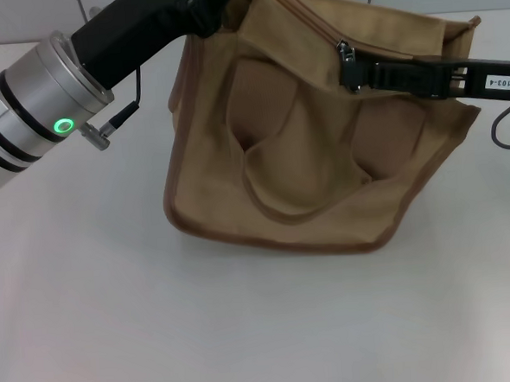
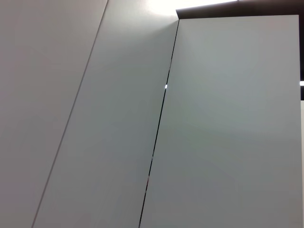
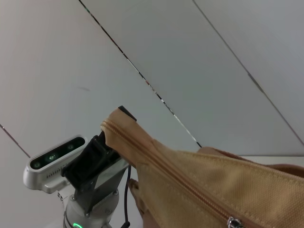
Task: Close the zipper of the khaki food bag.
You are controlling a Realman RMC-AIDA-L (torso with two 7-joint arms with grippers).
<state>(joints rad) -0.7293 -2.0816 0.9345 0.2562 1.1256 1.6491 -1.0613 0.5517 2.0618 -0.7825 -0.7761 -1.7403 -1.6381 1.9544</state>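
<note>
The khaki food bag is sitting on the white worktop, its front face with one wide loop handle turned toward the robot and its top edge pulled up and stretched between the two arms. The right end effector is reaching in from the right and is closing on the small silver pull tab of the zipper — in the right wrist view the tab is showing at the picture's edge, with the closed-looking track running away from it. Farther back, the left end effector is pinching the far corner of the bag's top, where the zipper ends, and is keeping the track tight.

To do this step well, I think the right arm should be drawing the tab straight along the track toward the left end effector, while the left arm is holding the corner firm — any slack could make the slider jam in the canvas.

Behind the bag there are grey wall panels.
</note>
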